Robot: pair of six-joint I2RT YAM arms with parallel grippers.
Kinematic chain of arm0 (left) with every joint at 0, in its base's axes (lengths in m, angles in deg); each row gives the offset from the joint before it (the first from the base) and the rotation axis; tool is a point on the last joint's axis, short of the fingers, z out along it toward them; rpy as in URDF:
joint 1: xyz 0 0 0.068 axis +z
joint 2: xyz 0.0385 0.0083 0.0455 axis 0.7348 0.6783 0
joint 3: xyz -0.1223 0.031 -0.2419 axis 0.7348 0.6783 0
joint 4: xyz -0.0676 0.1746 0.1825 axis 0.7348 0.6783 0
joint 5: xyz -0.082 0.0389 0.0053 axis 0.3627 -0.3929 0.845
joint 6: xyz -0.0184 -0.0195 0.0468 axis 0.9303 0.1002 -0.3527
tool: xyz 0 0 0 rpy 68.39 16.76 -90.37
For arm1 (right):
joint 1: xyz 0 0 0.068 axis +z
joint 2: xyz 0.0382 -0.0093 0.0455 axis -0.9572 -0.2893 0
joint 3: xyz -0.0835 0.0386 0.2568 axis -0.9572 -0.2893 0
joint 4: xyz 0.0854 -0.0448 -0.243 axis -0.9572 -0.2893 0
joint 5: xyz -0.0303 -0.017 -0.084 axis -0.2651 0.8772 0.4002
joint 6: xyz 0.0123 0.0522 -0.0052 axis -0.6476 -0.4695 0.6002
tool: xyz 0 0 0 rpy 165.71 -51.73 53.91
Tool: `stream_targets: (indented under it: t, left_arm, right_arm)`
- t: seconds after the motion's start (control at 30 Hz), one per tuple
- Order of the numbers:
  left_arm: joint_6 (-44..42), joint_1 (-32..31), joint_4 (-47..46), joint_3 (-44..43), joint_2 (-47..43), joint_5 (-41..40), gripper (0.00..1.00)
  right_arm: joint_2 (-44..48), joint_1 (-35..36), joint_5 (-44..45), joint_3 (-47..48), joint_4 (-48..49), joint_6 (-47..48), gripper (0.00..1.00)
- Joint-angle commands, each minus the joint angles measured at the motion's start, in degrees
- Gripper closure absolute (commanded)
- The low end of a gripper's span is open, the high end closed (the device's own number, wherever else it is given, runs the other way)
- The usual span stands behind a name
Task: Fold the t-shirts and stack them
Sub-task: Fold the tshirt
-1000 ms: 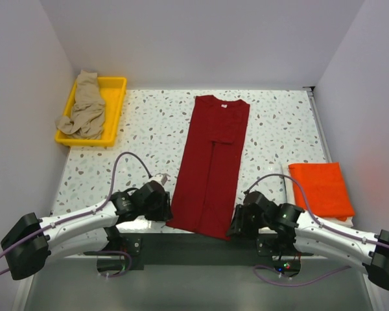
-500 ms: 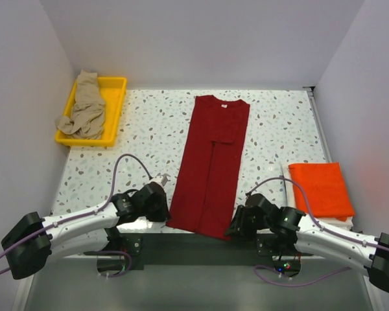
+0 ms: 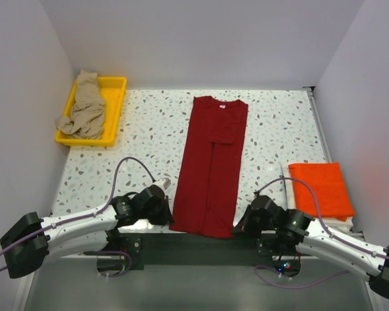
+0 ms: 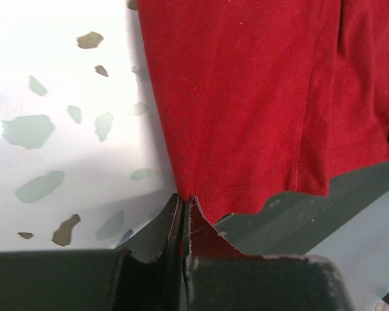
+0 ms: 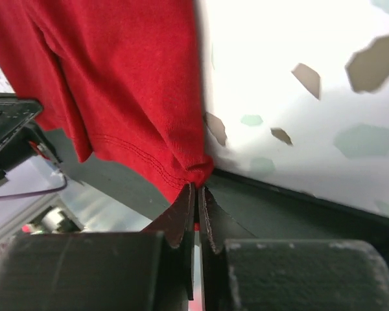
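Shifted slightly, red t-shirt (image 3: pixel 211 162) points collar away.

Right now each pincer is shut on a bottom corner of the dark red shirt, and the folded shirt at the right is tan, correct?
No: the folded shirt at the right is orange, as the top view shows; the tan shirt lies in the yellow tray. The left pincer and right pincer each grip a dark red shirt corner.
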Motion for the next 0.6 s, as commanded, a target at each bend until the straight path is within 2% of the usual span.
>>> stream_targets:
  t: [0.0, 0.17, 0.33, 0.57]
  left_arm:
    - [1.7, -1.6, -1.9, -1.3, -1.3, 1.7, 1.00]
    - [2.0, -2.5, -0.4, -4.1, -2.5, 0.9, 1.00]
    - [-0.1, -2.2, 0.1, -10.7, 1.2, -1.2, 1.00]
    - [-4.4, 6.9, -5.1, -20.0, 12.2, 4.8, 1.00]
  right_arm:
    - [1.2, 0.1, 3.7, 5.2, -8.8, 3.0, 1.00]
    - [1.6, 0.1, 6.7, 13.0, -15.0, 6.6, 1.00]
    - [-3.2, 0.1, 9.9, 18.8, -13.5, 10.0, 1.00]
    - [-16.2, -1.5, 19.3, 28.3, -8.1, 17.8, 0.96]
